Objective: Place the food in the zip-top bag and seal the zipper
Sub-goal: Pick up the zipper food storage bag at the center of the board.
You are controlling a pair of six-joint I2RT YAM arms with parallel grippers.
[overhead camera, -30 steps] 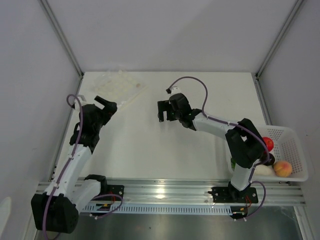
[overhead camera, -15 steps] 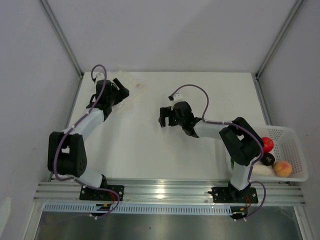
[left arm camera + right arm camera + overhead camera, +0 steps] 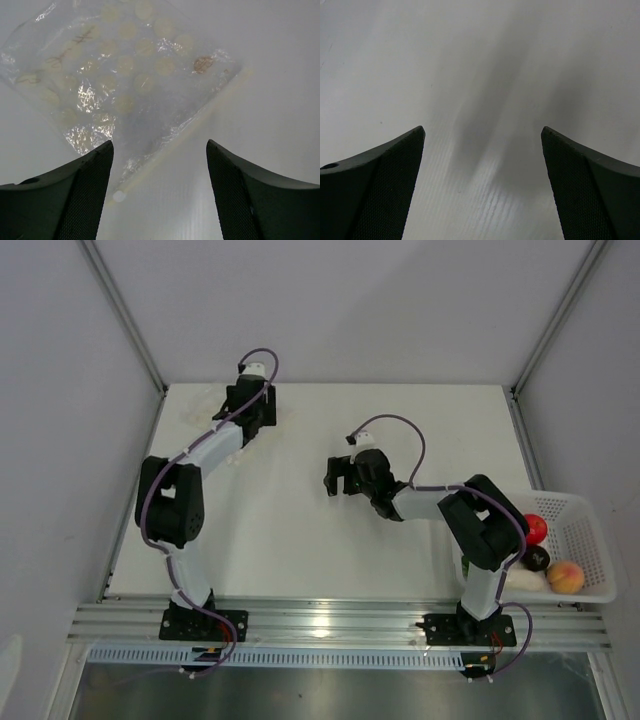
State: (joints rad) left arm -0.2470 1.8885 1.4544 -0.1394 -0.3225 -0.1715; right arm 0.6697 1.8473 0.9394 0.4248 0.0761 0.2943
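The zip-top bag (image 3: 125,75) lies flat and empty at the table's far left, clear and crinkly, with a reddish mark (image 3: 202,63). Its zipper (image 3: 185,132) runs diagonally along the near edge. My left gripper (image 3: 160,165) is open and empty, hanging above the zipper. In the top view the left gripper (image 3: 252,408) covers most of the bag (image 3: 205,405). My right gripper (image 3: 332,476) is open and empty over bare table at mid-table; it also shows in the right wrist view (image 3: 482,150). The red fruit (image 3: 537,528), dark-purple piece (image 3: 537,558), peach fruit (image 3: 566,577) and white radish (image 3: 525,580) lie in the basket.
The white slotted basket (image 3: 590,510) hangs at the table's right edge, partly behind the right arm's elbow. Grey walls and metal frame posts close in the back and sides. A metal rail runs along the near edge.
My left arm has swung from the near left out to the far left and now hangs over the bag. My right gripper has drifted slightly right and nearer.
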